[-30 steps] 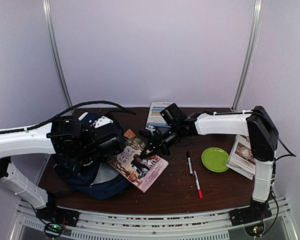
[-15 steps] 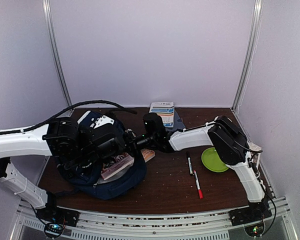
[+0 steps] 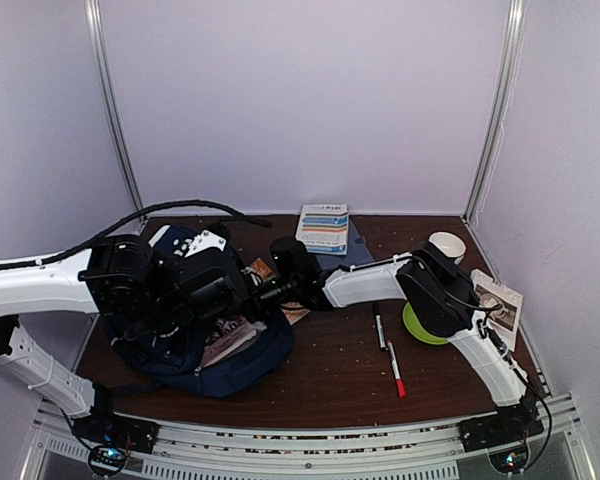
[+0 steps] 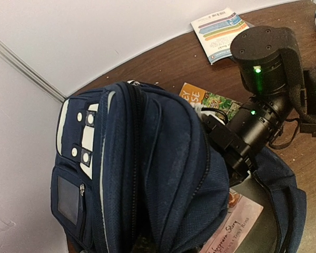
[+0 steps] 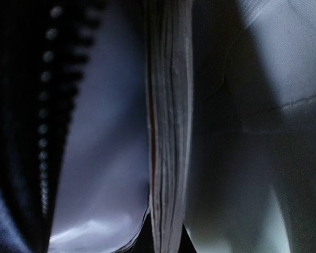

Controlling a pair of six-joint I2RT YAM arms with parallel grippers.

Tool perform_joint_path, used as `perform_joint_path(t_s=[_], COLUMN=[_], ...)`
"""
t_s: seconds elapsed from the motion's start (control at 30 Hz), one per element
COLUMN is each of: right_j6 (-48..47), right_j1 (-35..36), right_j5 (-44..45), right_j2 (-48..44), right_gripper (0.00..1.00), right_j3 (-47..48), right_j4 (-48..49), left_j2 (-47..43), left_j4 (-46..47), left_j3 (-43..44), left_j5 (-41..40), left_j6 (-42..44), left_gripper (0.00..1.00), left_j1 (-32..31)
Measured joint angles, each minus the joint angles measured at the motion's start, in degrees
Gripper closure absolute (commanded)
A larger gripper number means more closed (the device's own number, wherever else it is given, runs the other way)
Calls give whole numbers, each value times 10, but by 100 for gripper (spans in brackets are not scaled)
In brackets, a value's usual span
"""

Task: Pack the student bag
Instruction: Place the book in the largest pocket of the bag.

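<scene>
Right gripper (image 4: 235, 161) grips storybook (image 4: 237, 219) half inside student bag (image 4: 147, 168), left gripper (image 3: 212, 298) clenched on its rim; next: seat, release

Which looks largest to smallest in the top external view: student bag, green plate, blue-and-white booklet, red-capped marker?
1. student bag
2. blue-and-white booklet and green plate: look alike, plate partly hidden, so unranked
3. red-capped marker

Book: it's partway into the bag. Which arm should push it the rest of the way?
Right. The right claw grips the book at the student bag mouth; page edges fill its wrist view. The left claw is busy holding the bag's top up.
</scene>
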Motion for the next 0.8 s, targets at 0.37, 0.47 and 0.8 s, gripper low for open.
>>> perform_joint_path(t_s=[0.37,0.47,0.8], right_j6=[-84,-95,-132], right_j1=[12,17,-3], right_j5=[118,150,177], right_j2=[-6,-7,-51], right_gripper=[80,67,50], right_j3=[28,57,-16], right_j4=[-92,-122,-151], left_j2=[0,0,-16], left_j4=[0,1,18], left_j3=[0,0,-22], left_j5=[-6,-13,-16], left_j6=[-6,-6,-1], left_gripper=[100,100,100], left_j1=[-6,-7,-17])
